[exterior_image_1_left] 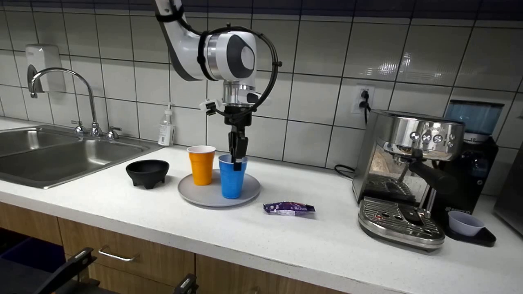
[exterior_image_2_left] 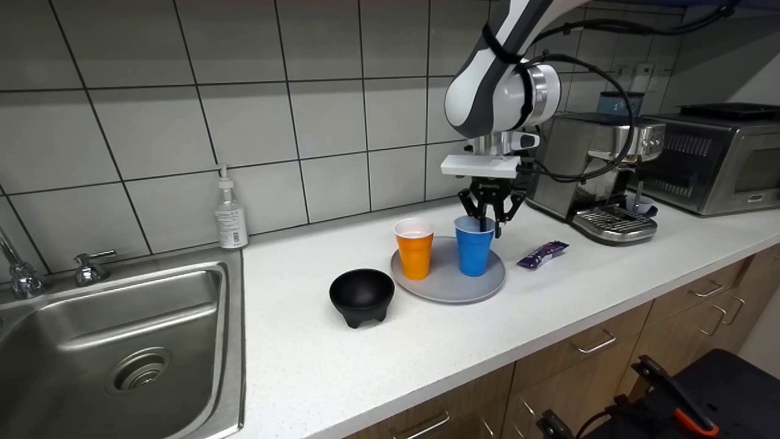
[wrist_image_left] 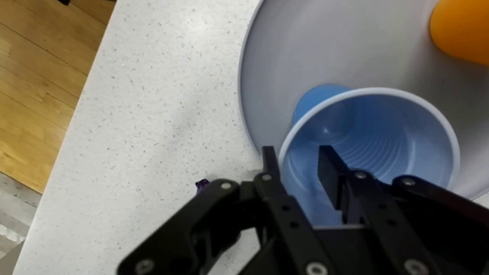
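Directly under the claw, the blue cup is straddled at its rim by narrowly parted jaws, one inside, with the gray plate seen beneath and the orange cup nearby.

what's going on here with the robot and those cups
A robot arm has its gripper down at a blue cup, jaws open, one finger inside it and one outside. The cup isn't clamped and stands on a gray plate beside an orange cup. A black bowl and a purple packet lie on the counter, on opposite sides of the plate.
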Tool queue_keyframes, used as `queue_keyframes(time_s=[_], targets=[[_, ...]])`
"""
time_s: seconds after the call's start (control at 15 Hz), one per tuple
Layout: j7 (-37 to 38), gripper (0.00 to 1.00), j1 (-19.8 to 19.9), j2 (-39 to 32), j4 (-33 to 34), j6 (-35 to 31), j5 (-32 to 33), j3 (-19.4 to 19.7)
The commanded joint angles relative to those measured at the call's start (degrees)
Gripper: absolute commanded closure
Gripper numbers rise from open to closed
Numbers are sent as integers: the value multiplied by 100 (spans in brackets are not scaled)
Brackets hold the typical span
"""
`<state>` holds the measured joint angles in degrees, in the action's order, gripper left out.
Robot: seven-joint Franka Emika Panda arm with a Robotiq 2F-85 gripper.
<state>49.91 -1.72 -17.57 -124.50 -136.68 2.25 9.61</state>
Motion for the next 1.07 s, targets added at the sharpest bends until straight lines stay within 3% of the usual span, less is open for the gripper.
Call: queue_keyframes(time_s=[0.0,0.33,1.0], targets=[[176,35,-78,371,-286,-27,209,3],[188,0,-161,763,-421,76,430,-57],[-30,0,-214,1577,-817,355,572,-617]])
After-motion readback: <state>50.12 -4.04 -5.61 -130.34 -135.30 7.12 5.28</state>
